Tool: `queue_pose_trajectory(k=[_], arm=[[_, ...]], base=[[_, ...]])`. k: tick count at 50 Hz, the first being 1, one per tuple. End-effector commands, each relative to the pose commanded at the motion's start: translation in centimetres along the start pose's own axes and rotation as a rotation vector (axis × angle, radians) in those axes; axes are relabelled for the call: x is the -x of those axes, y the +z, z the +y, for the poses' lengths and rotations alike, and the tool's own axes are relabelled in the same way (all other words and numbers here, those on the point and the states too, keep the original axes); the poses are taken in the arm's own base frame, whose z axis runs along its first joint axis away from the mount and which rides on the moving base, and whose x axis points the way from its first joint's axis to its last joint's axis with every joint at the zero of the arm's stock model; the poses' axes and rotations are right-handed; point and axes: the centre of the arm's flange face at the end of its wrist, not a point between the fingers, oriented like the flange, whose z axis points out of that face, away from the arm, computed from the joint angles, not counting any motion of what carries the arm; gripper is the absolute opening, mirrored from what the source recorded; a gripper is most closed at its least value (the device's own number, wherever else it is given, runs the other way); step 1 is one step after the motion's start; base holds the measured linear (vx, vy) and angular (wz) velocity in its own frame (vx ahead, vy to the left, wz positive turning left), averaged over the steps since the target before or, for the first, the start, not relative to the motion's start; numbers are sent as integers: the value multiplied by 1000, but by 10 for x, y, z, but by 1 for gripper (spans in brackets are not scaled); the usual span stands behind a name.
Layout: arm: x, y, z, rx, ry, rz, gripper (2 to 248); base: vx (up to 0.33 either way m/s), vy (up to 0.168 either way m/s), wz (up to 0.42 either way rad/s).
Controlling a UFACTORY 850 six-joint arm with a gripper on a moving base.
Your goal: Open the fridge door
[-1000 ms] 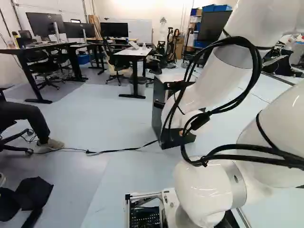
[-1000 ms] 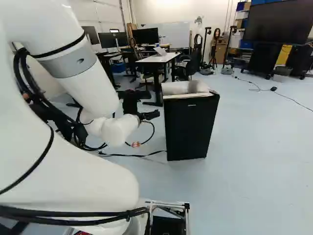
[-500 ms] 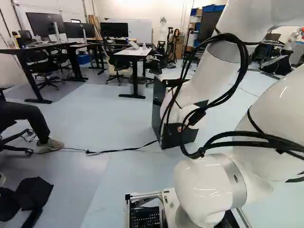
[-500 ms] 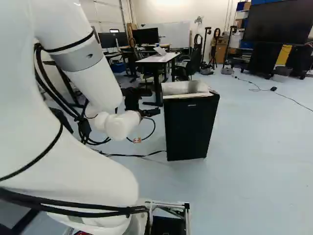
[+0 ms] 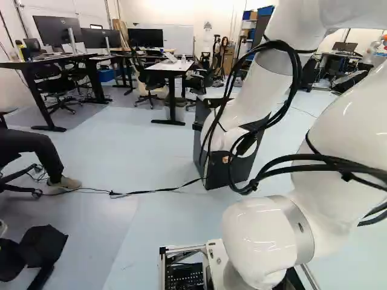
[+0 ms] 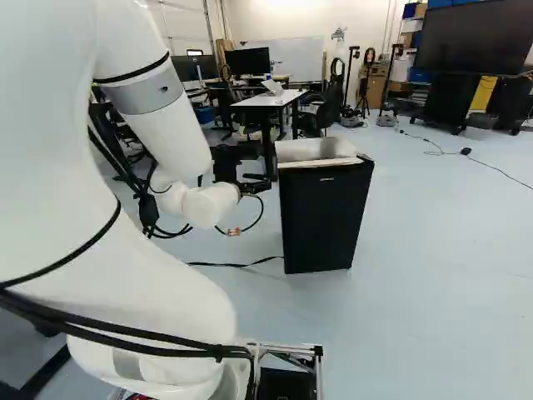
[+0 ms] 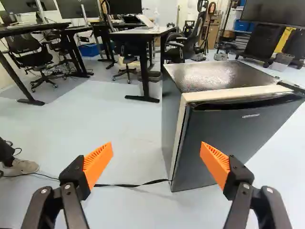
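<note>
In the right base view my gripper is in the air just left of the small black fridge, at about the height of its upper part. In the wrist view the gripper stands open, its orange pads wide apart with nothing between them. The fridge stands upright on the floor ahead, its near corner between and beyond the fingers. Its dark door is closed, with a pale strip along the side and top edges. In the left base view the arm hides much of the fridge.
A black cable runs over the floor to the fridge's foot. Behind stand a white-topped table, chairs and desks with monitors. A person's leg and shoe are at the left. A large screen stands at the back right.
The arm has shifted leftward in the left base view; in the right base view its forearm has swung right and the gripper has stayed at about the same height. The base and fridge have stayed still.
</note>
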Motion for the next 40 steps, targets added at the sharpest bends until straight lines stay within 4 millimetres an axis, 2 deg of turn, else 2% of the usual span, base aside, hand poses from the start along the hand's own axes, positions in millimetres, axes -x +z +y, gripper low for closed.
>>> queue_pose_trajectory(k=[40], arm=[[-17,45,-28,8,47,-1,247]], base=[[0,0,0]])
